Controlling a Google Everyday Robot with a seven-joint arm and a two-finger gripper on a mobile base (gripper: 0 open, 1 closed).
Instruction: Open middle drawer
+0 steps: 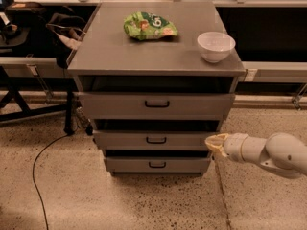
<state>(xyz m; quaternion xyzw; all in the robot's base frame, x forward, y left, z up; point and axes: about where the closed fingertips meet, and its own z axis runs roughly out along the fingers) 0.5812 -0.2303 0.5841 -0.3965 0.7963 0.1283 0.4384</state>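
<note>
Reaching in nearly level from the right, white arm (pixel 268 152) stretched leftward, gripper (pixel 214 144) at the right edge of the middle drawer (pixel 124 141), jaws shut.

We were in a lab-like workroom, with a speckled hard floor (pixel 144 200), a loose black cable (pixel 33 176) across it, metal rails (pixel 273 71) below dark windows, and a plain grey drawer cabinet (pixel 144 51). Our gripper (pixel 215 144) hung at the right end of the middle drawer (pixel 124 140).
</note>
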